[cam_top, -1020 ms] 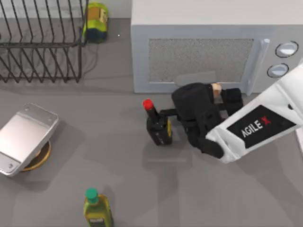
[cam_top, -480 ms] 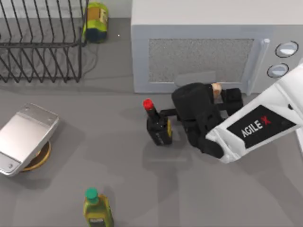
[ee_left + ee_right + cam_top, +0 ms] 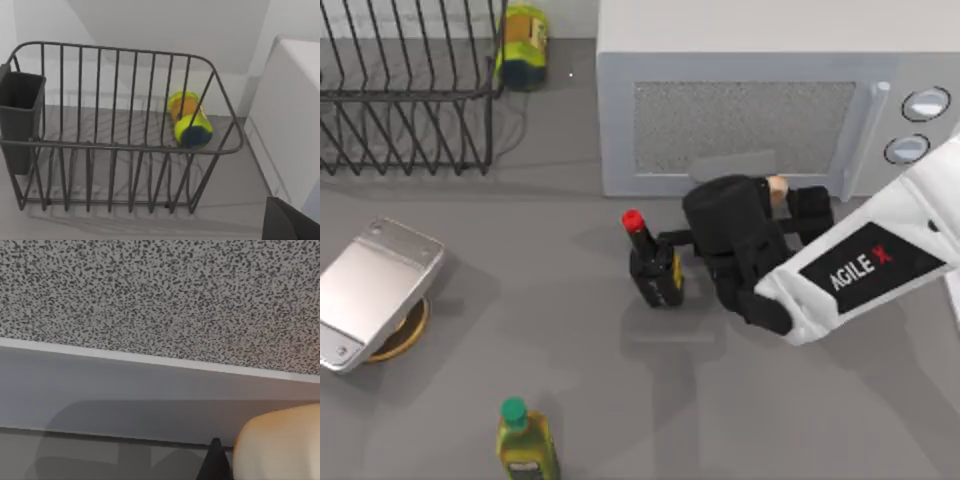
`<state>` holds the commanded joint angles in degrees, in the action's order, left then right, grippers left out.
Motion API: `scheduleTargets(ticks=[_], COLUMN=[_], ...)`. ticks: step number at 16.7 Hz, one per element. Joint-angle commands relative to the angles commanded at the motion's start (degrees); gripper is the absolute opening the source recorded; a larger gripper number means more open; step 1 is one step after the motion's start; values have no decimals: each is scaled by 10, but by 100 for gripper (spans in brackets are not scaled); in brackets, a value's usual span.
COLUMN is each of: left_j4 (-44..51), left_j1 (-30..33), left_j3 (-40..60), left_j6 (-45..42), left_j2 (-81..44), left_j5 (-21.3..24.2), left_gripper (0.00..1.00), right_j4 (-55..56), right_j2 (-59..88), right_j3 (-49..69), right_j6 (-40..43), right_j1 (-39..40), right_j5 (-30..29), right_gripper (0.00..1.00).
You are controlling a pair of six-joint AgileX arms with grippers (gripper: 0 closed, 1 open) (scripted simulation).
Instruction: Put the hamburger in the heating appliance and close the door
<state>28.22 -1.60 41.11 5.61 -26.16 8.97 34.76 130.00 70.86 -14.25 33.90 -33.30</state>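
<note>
The right gripper (image 3: 782, 195) pinches the hamburger (image 3: 777, 186) between its fingers, just before the shut door (image 3: 745, 125) of the heating appliance (image 3: 760, 40). Its handle (image 3: 857, 135) stands beside; the door must swing open before the burger advances.

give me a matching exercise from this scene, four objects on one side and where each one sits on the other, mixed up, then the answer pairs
Things:
1. hamburger
2. red-capped dark bottle
3. green-capped bottle
4. yellow-green can

Places:
A. near edge of the table, left of centre in the top view
B. far side of the table, between the black wire rack and the microwave
C. at the right gripper, just before the microwave's closed door
D. mid-table, just left of the right arm's black wrist

Pairs: 1-C, 2-D, 3-A, 4-B
</note>
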Motion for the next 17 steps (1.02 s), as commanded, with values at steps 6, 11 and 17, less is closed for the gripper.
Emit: scheduleTargets(ticks=[6, 11, 17], left_j4=[34, 59, 79], left_j1=[214, 361, 467], left_j3=[261, 441, 547], left_j6=[97, 192, 279], left_j2=[-378, -664, -865], left_j5=[-165, -291, -378], left_gripper=[0, 0, 0], right_j4=[0, 0, 0], right_j2=[0, 0, 0], right_j3=[0, 0, 0], right_j6=[0, 0, 0], right_j1=[0, 0, 0], right_j5=[0, 0, 0], right_gripper=[100, 100, 100])
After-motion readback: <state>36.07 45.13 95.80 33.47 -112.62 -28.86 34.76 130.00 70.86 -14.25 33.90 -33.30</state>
